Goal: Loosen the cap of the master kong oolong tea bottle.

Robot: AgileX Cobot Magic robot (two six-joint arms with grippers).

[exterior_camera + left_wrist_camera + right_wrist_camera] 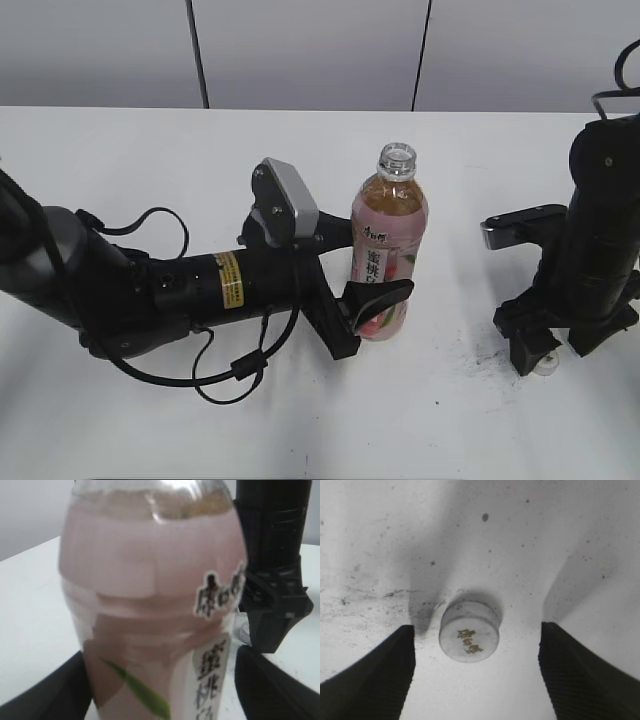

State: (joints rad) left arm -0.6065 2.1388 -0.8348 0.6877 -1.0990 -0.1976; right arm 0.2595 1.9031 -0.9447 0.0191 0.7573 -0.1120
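The master kong oolong tea bottle (388, 250) stands upright mid-table, its pink label filling the left wrist view (150, 605). Its threaded neck (397, 160) is bare, with no cap on it. My left gripper (365, 285) straddles the bottle's lower body. In the left wrist view, this gripper (162, 690) has its left finger at the bottle's left side and its right finger at the white label strip's edge. The small white cap (469, 632) lies flat on the table, printed top up. My right gripper (476, 675) stands open over the cap (547, 366), neither finger touching it.
The white table (450, 420) has dark scuff marks (480, 350) near the right arm. A black cable loop (230, 375) trails under the left arm. The right arm's black body (272, 555) rises just behind the bottle in the left wrist view.
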